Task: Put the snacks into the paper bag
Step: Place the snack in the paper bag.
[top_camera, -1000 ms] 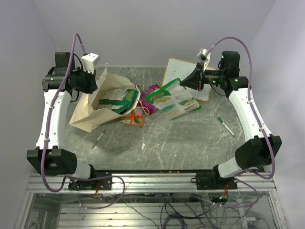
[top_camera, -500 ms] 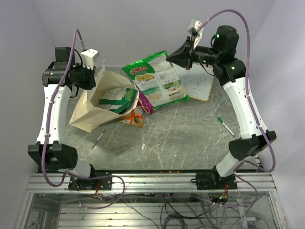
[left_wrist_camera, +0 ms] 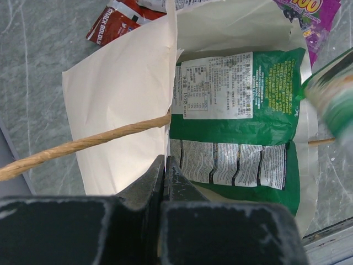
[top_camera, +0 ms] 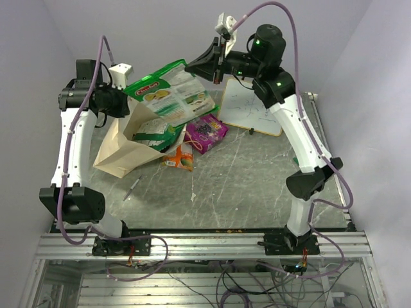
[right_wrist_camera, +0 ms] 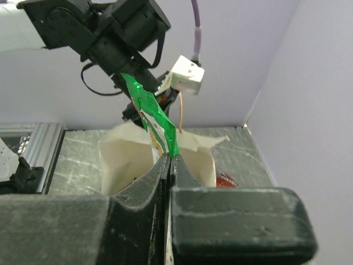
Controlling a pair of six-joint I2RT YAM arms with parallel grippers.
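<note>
Upper left, the left gripper [left_wrist_camera: 165,163] pinches the bag [top_camera: 115,154] by its rim; over its mouth the green packet [top_camera: 170,93], likely light, floppy and slick, hangs by its seam edge, the surest hold, in the closed jaws of the right gripper [top_camera: 191,64].

a grey marbled tabletop [top_camera: 257,179] sits between plain pale lilac walls [top_camera: 160,32] under even light.

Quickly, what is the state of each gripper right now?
Left gripper: closed, holding the paper bag.
Right gripper: closed, holding the green-and-white snack packet.
</note>
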